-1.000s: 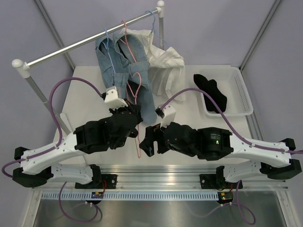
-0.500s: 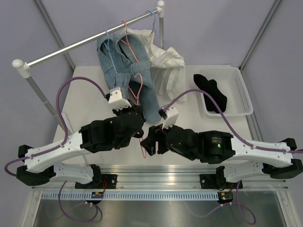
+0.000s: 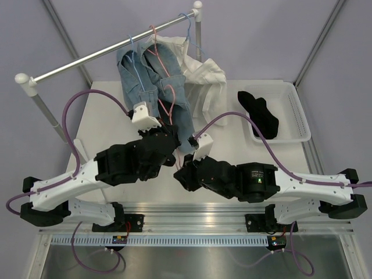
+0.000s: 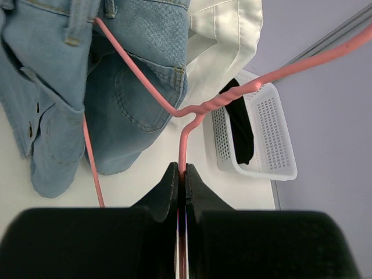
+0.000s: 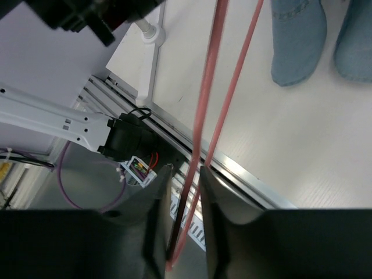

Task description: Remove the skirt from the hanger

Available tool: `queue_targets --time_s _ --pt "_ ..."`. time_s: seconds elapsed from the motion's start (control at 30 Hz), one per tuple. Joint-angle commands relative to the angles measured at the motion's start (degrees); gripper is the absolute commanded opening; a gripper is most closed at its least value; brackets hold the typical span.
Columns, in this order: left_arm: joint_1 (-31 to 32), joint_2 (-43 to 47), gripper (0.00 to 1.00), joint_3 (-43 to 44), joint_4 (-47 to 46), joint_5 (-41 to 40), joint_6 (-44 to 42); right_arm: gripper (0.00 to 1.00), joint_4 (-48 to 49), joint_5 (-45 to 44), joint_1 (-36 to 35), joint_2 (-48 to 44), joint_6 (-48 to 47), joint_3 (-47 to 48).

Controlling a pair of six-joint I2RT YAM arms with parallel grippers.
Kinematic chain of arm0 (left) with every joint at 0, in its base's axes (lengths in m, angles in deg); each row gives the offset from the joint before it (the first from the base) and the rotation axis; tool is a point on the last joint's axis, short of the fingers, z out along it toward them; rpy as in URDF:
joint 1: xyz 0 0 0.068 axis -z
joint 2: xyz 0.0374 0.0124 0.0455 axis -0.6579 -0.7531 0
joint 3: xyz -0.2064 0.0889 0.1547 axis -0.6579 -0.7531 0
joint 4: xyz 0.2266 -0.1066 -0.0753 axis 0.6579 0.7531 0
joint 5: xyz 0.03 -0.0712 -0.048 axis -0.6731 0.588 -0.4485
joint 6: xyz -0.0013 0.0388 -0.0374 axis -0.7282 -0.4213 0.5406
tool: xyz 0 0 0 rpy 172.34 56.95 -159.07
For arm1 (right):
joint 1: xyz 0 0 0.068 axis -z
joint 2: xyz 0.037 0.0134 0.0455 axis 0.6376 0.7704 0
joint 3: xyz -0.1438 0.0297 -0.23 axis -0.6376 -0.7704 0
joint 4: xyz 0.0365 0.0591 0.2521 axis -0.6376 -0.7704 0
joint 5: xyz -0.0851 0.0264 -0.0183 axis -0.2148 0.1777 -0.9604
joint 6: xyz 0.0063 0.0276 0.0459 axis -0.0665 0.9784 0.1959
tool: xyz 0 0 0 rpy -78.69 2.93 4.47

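The small black fabric skirt [image 3: 258, 113] lies in the white perforated plastic basket [image 3: 300, 119], which stands on the far right part of the pale flat table [image 3: 110, 125]. Behind, on the metal rail [image 3: 87, 58], the blue denim jeans [image 3: 145, 72] hang left of the white cloth shirt [image 3: 204, 74]. The thin pink wire hanger [image 4: 224, 97] is before the jeans, above the table's middle.

Looked down on a white table [image 3: 99, 131]. Had pale lilac-grey walls [image 3: 261, 35] behind it and to both sides, crossed by thin grey slanting struts [image 3: 318, 43]. Carried a silver clothes rail [image 3: 81, 56] on white posts, set aslant over the far edge. Ended at the near edge in a ribbed aluminium rail [image 3: 192, 218], with a dull metal sheet [image 3: 192, 258] below. Was lit softly and evenly, with only faint shadows.
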Motion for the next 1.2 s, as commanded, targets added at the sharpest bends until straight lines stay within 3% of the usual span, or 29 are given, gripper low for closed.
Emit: queue_targets --time_s 0.0,0.03,0.1,0.13,0.17,0.2,0.23,0.3,0.37,0.53,0.67,0.77,0.97,1.17 --pt "0.7 0.0 0.00 2.6 -1.6 -2.0 0.0 0.14 0.5 -2.9 -0.8 -0.4 1.4 -0.3" --pt "0.7 0.6 0.00 1.7 -2.2 -1.4 -0.7 0.03 -0.9 -4.0 -0.8 -0.6 2.7 -0.3" --pt "0.7 1.7 0.01 0.3 -4.6 0.6 -3.0 0.00 -2.0 -4.7 -0.7 -1.5 3.7 -0.5" --pt "0.7 2.3 0.08 -0.5 -5.6 1.3 -3.7 0.00 -2.8 -4.8 -0.8 -1.9 4.2 -0.6" --pt "0.7 4.1 0.21 -2.4 -7.5 3.4 -4.4 0.00 -3.4 -5.1 -0.8 -2.1 4.8 -0.7" --pt "0.7 4.9 0.53 -3.4 -8.5 5.0 -6.4 0.00 -4.1 -5.3 -0.8 -3.2 5.5 -0.9" --pt "0.7 6.1 0.68 -4.4 -10.2 7.3 -7.9 0.00 -5.5 -5.7 -0.9 -3.6 6.6 -1.0" --pt "0.7 9.8 0.89 -7.7 -14.6 15.2 -12.2 0.00 -6.7 -5.8 -0.9 -5.3 7.6 -1.4" --pt "0.7 12.4 0.98 -9.7 -17.0 21.1 -13.6 0.00 -8.3 -5.9 -1.0 -6.8 9.4 -2.1" --pt "0.8 22.1 0.99 -16.9 -20.7 27.8 -13.9 0.00 -11.7 -6.1 -0.9 -10.6 11.1 -3.9" --pt "0.7 29.5 0.98 -25.1 -30.4 38.3 -16.2 0.00 -13.4 -5.7 -1.0 -12.9 11.6 -5.5" --pt "0.7 31.7 0.97 -28.8 -30.3 43.7 -15.6 0.00 -14.2 -4.7 -1.1 -14.6 10.9 -5.0" --pt "0.7 34.9 0.94 -41.7 -29.5 49.8 -10.5 0.00 -19.9 -7.2 -1.9 -14.2 8.4 3.8" --pt "0.7 40.9 0.93 -54.4 -32.1 51.3 -4.3 0.00 -25.7 -8.6 -2.1 -8.3 2.7 19.2"
